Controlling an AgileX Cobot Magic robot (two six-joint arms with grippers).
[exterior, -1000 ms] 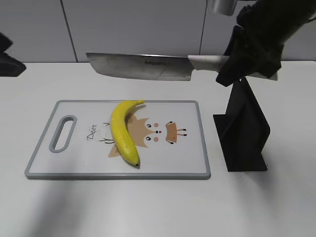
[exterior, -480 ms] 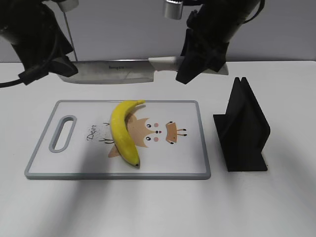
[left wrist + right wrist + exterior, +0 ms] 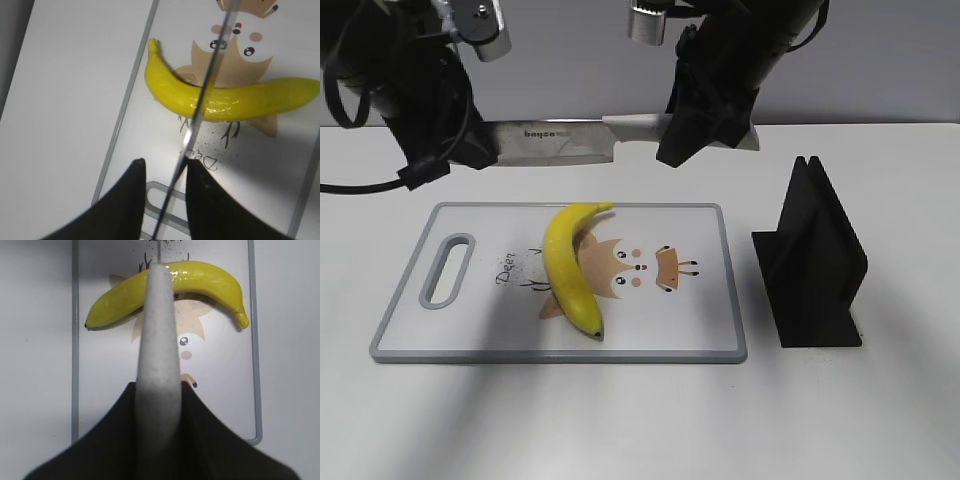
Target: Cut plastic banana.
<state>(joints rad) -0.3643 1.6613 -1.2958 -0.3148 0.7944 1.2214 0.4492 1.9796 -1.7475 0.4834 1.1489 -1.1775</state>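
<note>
1. Exterior view: knife (image 3: 555,143) held level above the far edge of the board (image 3: 720,290), not yet down on the banana (image 3: 570,265), which lies mid-board toward the desk's front. Judged step: lining up the cut; next, lowering the blade square across the banana.
2. Left wrist view: left gripper (image 3: 164,200) narrowly parted, fingers flanking the blade's tip end; contact unclear.
3. Right wrist view: right gripper (image 3: 159,405) clamped on the white handle (image 3: 158,330), centred over the banana.

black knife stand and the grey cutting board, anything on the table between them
Nothing: the exterior view shows only bare white table between the black knife stand and the grey cutting board.
</note>
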